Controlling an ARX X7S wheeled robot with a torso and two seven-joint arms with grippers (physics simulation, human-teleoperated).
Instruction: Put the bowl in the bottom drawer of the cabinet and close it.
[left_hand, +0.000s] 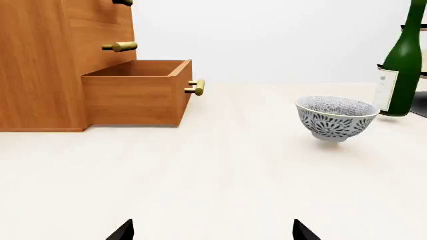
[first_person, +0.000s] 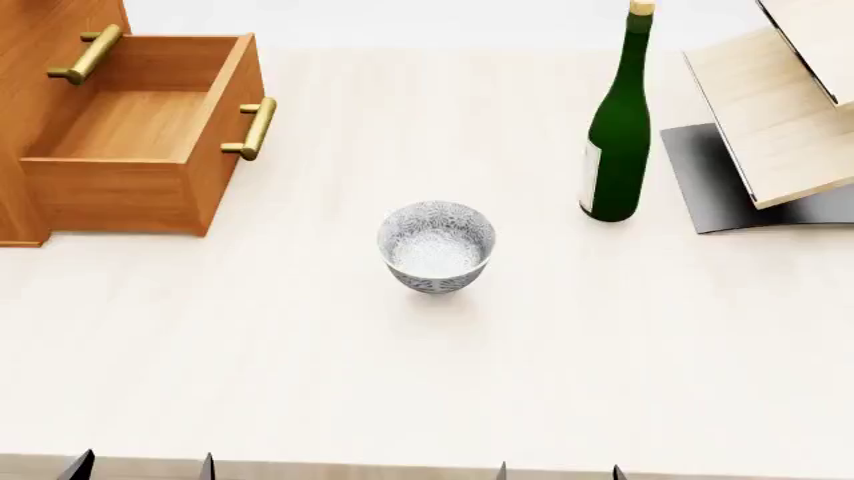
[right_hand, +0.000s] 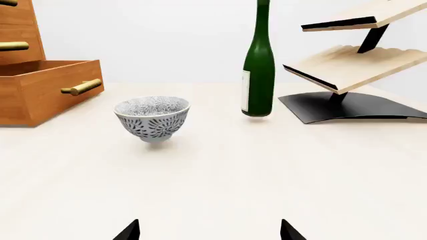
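Bowl (first_person: 437, 246) upright mid-table, well clear of drawer (first_person: 134, 140) — drawer already pulled out, empty inside. Bottle (first_person: 618, 130) near bowl's right, not touching.

Handling guess: rigid ceramic, light, glazed so slippery, chips if dropped. Deep with narrow foot — pinch rim wall, one finger inside, one outside; avoid foot.

Left gripper (left_hand: 213, 232) and right gripper (right_hand: 210, 231): jaws spread wide, nothing held, both back at near table edge.

Count: 1 bowl, 1 bottle, 1 cabinet (left_hand: 40, 65), 3 handles, 1 board rack (right_hand: 347, 65).
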